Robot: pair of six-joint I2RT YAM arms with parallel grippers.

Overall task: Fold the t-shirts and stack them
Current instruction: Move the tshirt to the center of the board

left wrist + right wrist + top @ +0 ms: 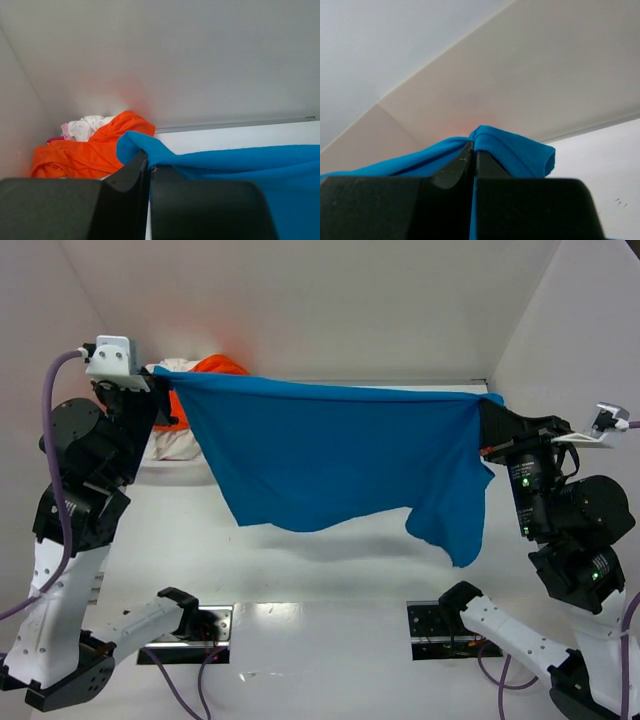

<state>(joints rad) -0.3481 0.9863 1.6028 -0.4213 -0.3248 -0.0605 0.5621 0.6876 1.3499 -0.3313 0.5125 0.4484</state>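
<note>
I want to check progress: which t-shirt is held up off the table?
The blue t-shirt, stretched in the air between the left gripper and right gripper; the orange t-shirt and white t-shirt lie heaped in the far left corner.

Shirts: one blue shirt (330,450), one orange shirt (85,150), one white shirt (87,126). One pink scrap (65,131); whether it is a separate garment cannot be told.
Arms: two, left arm (70,510) and right arm (570,520).
Pincers: two, left pincer (148,167) and right pincer (474,150).
Counter (330,570): one.
</note>
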